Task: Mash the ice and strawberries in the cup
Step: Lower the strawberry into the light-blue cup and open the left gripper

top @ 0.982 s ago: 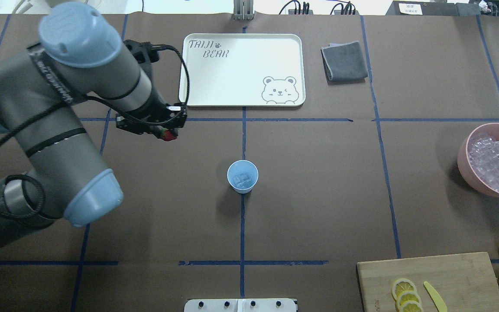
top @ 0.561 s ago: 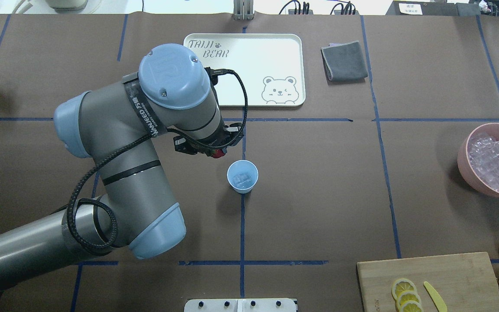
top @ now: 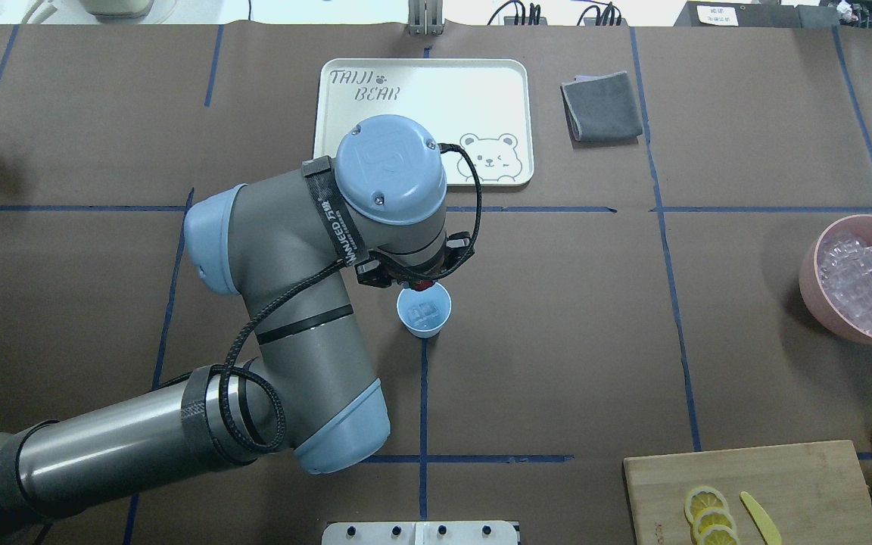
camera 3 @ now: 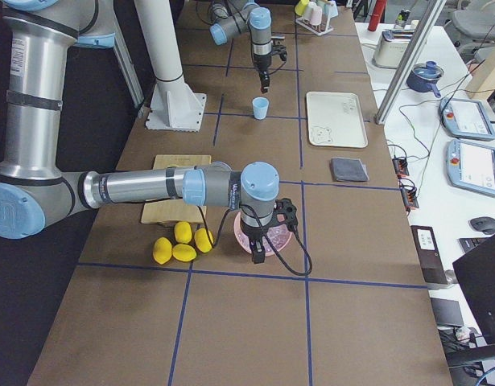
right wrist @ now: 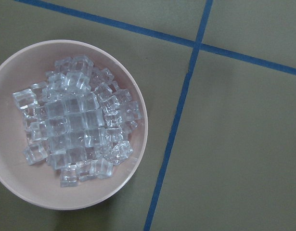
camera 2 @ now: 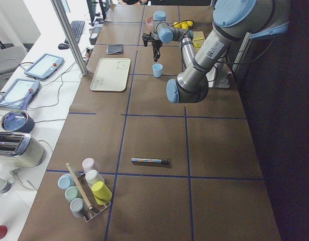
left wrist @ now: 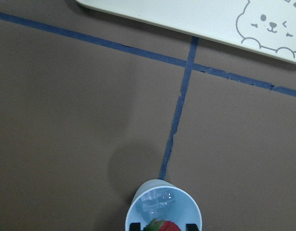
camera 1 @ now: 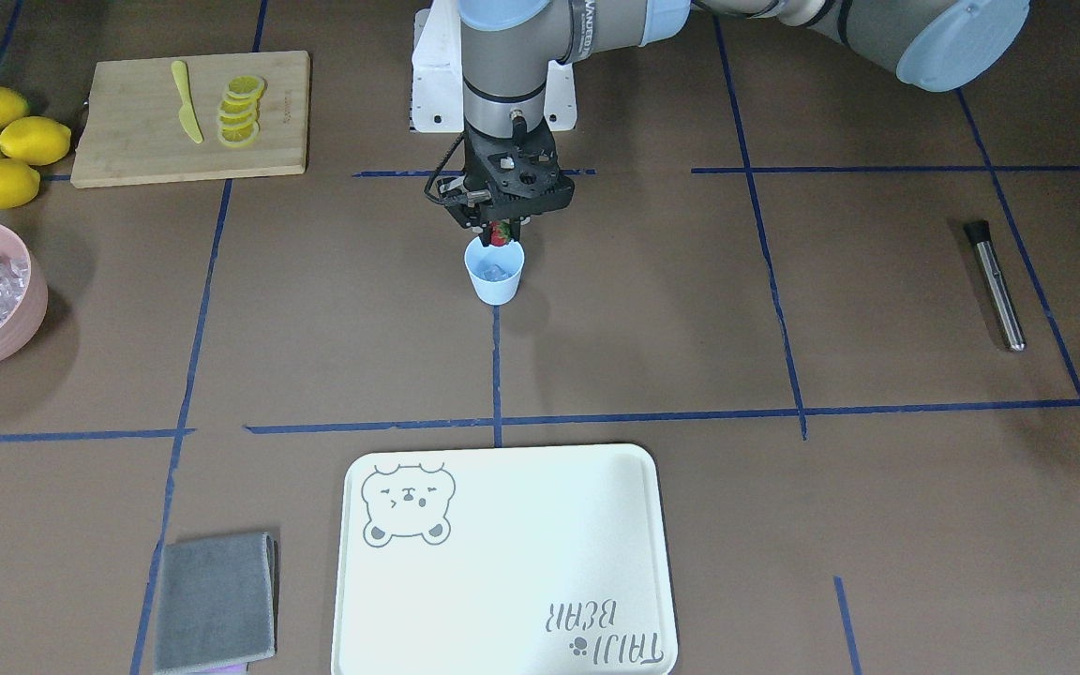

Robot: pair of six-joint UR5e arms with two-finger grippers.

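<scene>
Since a second ago my left arm has swung from beside the tray to the table's middle, bringing the strawberry with it.

Front view: my left hand (camera 1: 500, 234) pinches the strawberry (camera 1: 501, 231) just above the cup (camera 1: 495, 277), which has ice (camera 1: 493, 272) in it. Bare table (camera 1: 652, 309) lies all round the cup, and the metal rod (camera 1: 997, 286) is well apart.

Overhead: the tray (top: 345, 151) sits beyond the cup with open table between, and the pink bowl (top: 811, 280) is near the right edge.

Left side view: the cup stands alone below my hand.

Right side view: my right hand (camera 3: 257, 256) hangs over the pink bowl. I cannot tell whether it is spread or pressed together.

Left wrist: my fingertips (left wrist: 190, 226) flank the strawberry at the bottom edge, over the cup's mouth.

Right wrist: ice cubes (right wrist: 75, 125) heap the bowl, blue tape (right wrist: 174, 130) just beside its rim
</scene>
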